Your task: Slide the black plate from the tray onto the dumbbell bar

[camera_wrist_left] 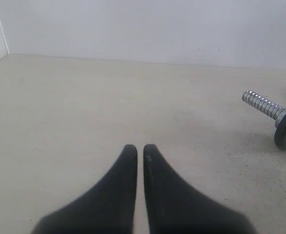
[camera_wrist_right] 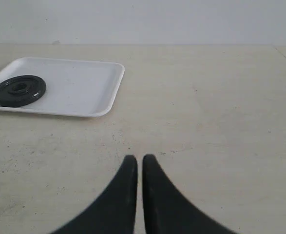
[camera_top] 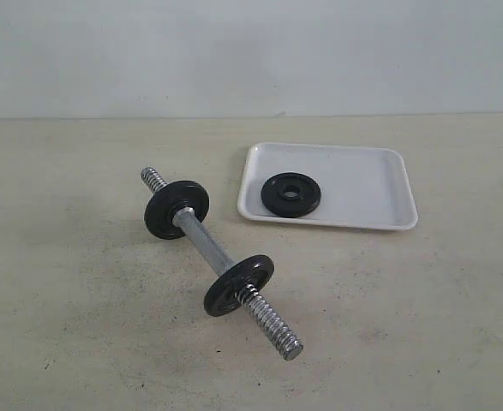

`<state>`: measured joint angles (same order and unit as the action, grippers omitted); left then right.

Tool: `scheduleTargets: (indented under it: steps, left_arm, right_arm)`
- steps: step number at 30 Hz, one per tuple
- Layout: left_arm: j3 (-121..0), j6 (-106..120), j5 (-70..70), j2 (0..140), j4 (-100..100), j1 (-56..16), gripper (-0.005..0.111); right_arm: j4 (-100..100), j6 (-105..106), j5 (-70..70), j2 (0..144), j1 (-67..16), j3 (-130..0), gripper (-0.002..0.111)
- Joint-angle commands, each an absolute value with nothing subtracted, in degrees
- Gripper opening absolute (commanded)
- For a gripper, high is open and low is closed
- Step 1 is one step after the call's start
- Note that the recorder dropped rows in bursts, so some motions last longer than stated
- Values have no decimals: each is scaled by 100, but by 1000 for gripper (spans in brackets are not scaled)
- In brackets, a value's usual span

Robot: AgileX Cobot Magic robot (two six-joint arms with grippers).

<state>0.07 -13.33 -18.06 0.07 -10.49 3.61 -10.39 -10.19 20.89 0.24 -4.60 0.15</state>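
Plainly not started, going by the exterior view: shows the black plate (camera_top: 291, 194) lying flat in the tray (camera_top: 371, 184), toward its left end, well apart from the dumbbell bar (camera_top: 210, 246), and catches neither arm. Finds the bar resting aslant on the table (camera_top: 80, 342), already carrying a far disc (camera_top: 176, 209) and a near disc (camera_top: 239, 285), with bare threaded ends poking out beyond both. Leaves everything to do, then: gripping the plate, lifting it over the rim, slipping its hole onto a free end. Turning to the left wrist view, shows the left gripper (camera_wrist_left: 139, 148) with tips nearly together, a mere slit between, holding and touching nothing, with one threaded bar end off to the side. Moving to the right wrist view, shows the right gripper (camera_wrist_right: 139, 159) likewise pinched almost closed and empty, well short of the tray and the untouched plate.
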Motion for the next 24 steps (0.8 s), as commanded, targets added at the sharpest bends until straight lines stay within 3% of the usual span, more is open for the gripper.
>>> scheduleTargets:
  steps: [1,24]
  left_arm:
    - [0,-1351,-1758,0,-1056,336,4]
    - [0,-1351,-1758,0,-1056,336,4]
  right_arm:
    - [-1059,-1015,2094,0,-453,0,3]
    - [-1059,-1015,1954,0,-453,0,3]
